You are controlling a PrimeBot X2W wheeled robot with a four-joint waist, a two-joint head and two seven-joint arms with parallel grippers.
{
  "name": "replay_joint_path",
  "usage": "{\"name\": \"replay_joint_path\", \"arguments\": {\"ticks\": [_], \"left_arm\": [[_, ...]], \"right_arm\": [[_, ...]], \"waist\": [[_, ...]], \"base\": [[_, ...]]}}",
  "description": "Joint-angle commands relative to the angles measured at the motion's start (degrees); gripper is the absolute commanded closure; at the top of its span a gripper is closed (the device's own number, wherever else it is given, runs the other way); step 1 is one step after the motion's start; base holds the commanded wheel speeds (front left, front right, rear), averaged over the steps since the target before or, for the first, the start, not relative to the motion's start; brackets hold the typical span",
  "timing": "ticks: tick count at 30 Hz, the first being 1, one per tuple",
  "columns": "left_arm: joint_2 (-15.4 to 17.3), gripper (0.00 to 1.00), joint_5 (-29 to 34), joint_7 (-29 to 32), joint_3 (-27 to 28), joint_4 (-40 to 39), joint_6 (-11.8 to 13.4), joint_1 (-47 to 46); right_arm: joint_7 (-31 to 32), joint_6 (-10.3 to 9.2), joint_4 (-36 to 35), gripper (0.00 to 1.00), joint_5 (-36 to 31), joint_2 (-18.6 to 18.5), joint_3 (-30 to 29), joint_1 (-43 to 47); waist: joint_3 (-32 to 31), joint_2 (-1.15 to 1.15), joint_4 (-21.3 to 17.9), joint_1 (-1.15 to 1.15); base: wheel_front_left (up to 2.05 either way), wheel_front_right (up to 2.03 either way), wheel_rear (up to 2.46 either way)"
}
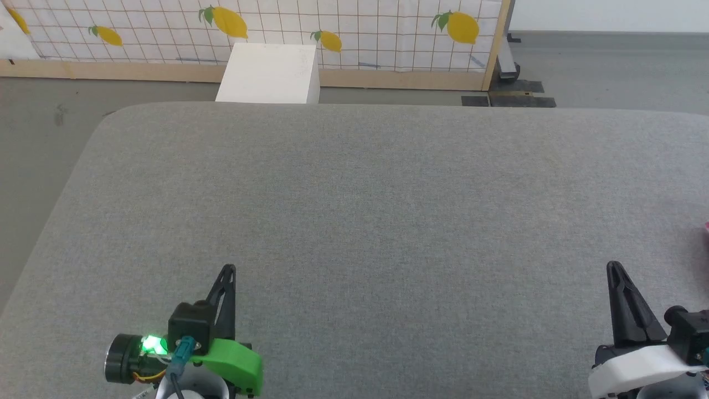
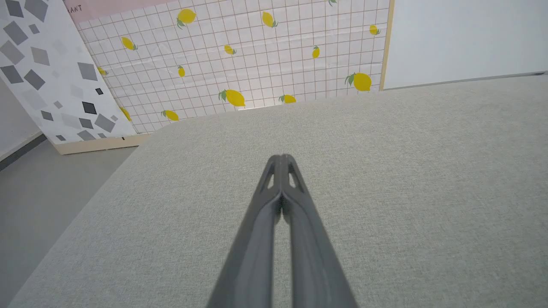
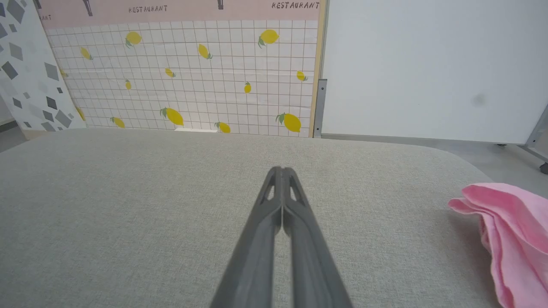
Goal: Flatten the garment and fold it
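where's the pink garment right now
In the right wrist view the garment lies bunched on the grey table at that view's right edge, right of the right gripper and apart from it.

Robot lab or mock-up studio, not a lived-in room.
Big padded table (image 1: pixel 354 221) in grey fabric with rounded corners serves as the work surface, on a bare grey floor (image 1: pixel 609 66). Behind it are free-standing backdrop panels, not real walls: a wood-framed lemon-print grid panel (image 1: pixel 376 27) with a pink strip reading "RESTAURANT" (image 3: pixel 147 8) across its top, a leaning panel with grey squares (image 2: pixel 47 72), and a plain white board (image 3: pixel 428 68). The lemon panel's stand has a wheeled foot (image 1: pixel 508 67), with black patches (image 1: pixel 509 101) on the floor beside it. A plain white box (image 1: pixel 268 75) sits just past the table's far edge.
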Motion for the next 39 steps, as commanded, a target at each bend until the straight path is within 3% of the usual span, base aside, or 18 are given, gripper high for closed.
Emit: {"name": "replay_joint_path", "arguments": {"ticks": [1,39], "left_arm": [[-0.68,1.00,0.94,0.42,0.77,-0.33,-0.61,0.62],[-6.32,1.00,6.85,4.69,9.20,-2.90,-5.40,1.86]], "right_arm": [[0.27,-0.02,-0.38,1.00,-0.63,0.29,0.29,-0.69],[3.92,-0.04,-1.41,1.00,-2.44,1.48,2.74,-2.13]], "waist": [[-0.01,0.00,0.00,0.00],[-0.30,0.00,-0.04,0.00]], "base": [[0.00,0.00,0.00],[0.00,0.00,0.00]]}}
